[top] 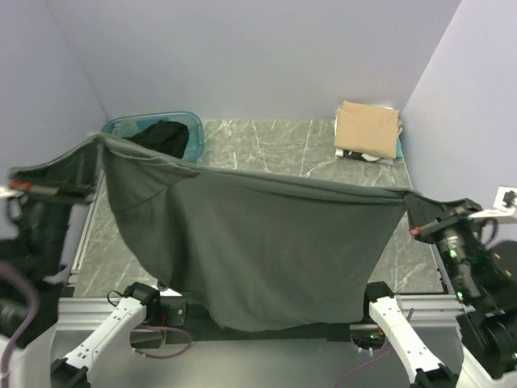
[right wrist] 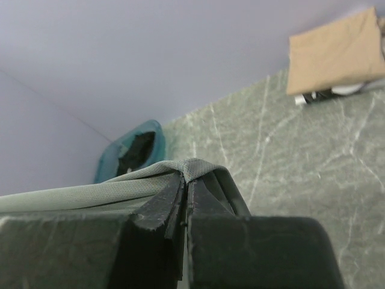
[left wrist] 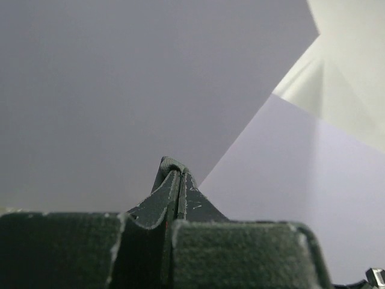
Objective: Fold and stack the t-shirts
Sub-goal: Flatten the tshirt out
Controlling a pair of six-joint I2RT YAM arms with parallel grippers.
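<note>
Both jaws, raised wide apart, pinch charcoal t-shirt [top: 266, 242].

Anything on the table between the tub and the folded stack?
No. The top view shows bare table between tub and stack; the grey shirt hangs further forward.

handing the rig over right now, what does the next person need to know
Left gripper: shut on one top corner of the dark charcoal-grey cloth t-shirt.
Right gripper: shut on the other top corner; the shirt hangs spread between them over the near part of the green marble table.
Done: a folded tan t-shirt tops a stack at the far right corner.
Left: lay down, fold and stack the grey shirt, then the black t-shirt lying in the translucent teal plastic tub, far left.
</note>
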